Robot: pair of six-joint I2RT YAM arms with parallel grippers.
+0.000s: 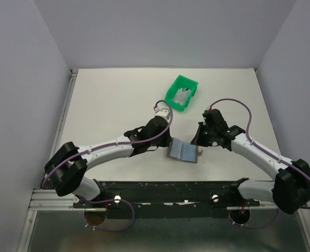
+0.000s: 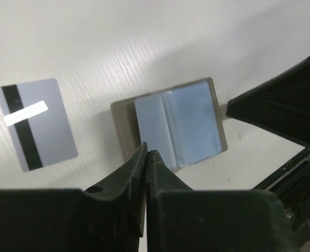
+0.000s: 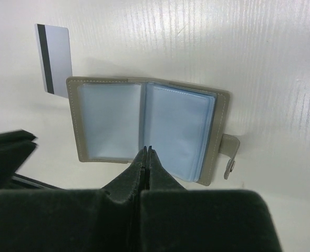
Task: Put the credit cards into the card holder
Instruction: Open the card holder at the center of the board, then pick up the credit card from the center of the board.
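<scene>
Right wrist view: card holder (image 3: 144, 118) lies open and flat on the white counter, grey-brown cover down, light blue clear sleeves up, snap tab (image 3: 231, 156) sticking out on one side. One credit card (image 3: 56, 58), silver-grey with a dark stripe along one edge, lies flat just off the holder's far corner on the side away from the tab. In the left wrist view the same credit card (image 2: 37, 125) shows a white strip across the stripe, with a bare gap of counter between it and the card holder (image 2: 181, 123), so they are not touching. Right fingers (image 3: 134, 173) are pressed together with nothing between them, tips at the holder's near edge right over the centre fold; contact with the sleeves cannot be told. Left fingers (image 2: 128, 173) are all but closed, only a thin slit between them, nothing visibly held, tips at the same edge of the holder. Top view: card holder (image 1: 184, 151) sits mid-counter (image 1: 118, 100) near the arm bases, left arm (image 1: 118, 149) reaching in from its left, right arm (image 1: 255, 152) from its right. Green bin (image 1: 169, 94) stands further back, well apart, something pale grey inside, too small to tell.
</scene>
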